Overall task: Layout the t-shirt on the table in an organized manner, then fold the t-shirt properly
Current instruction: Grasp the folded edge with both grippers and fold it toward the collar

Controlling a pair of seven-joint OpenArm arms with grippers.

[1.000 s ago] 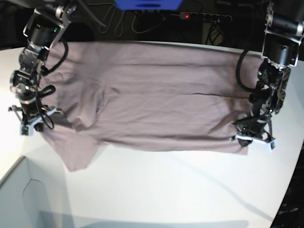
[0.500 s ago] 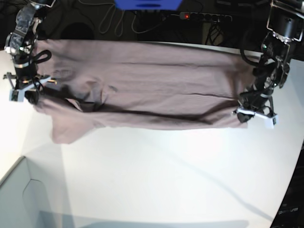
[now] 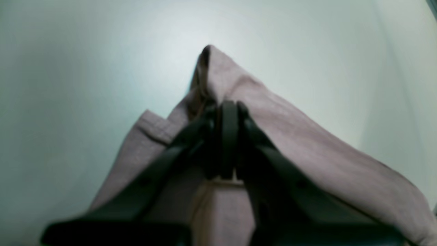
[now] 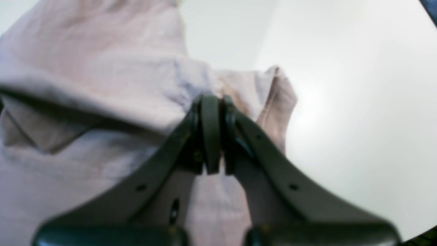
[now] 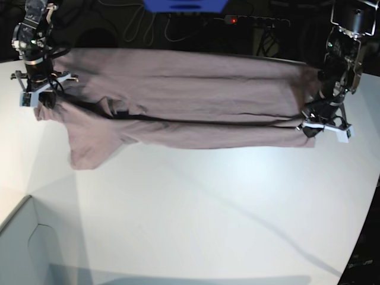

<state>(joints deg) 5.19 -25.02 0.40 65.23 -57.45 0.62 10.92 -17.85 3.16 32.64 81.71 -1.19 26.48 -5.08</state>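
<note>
Two grippers you've got clamped on the t-shirt: left gripper pinches one end, right gripper the other, cloth stretched across the far side of the white surface, one sleeve drooping. Pale box corner sits near, well apart. Blue object, power strip, cables behind in dark
</note>
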